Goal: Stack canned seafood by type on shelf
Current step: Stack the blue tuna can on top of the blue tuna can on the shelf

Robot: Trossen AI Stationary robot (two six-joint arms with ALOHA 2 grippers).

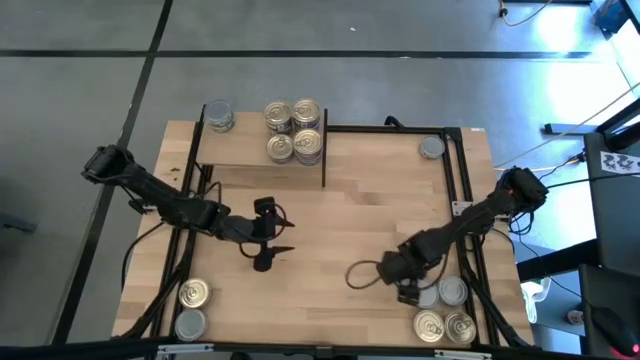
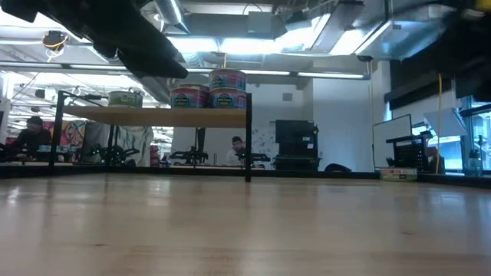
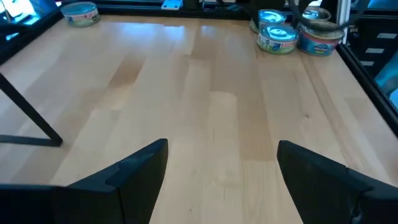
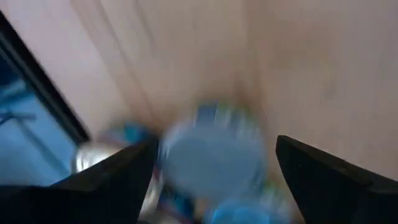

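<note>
Left gripper (image 1: 277,237) hovers mid-desk, arm raised and outstretched, jaws apart, empty. I judge the tins (image 1: 441,308) rigid, heavyish, slick-walled; best pinched across the round side. Right gripper (image 4: 214,165) angles down over them at the near-right corner, jaws apart, nothing held

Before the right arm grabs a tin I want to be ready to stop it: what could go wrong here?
The open right gripper hangs over tightly packed tins near the table's edge; closing could nudge a neighbour off. The stacked tins on the shelf sit beside its edge, so adding one clumsily might topple them.
</note>
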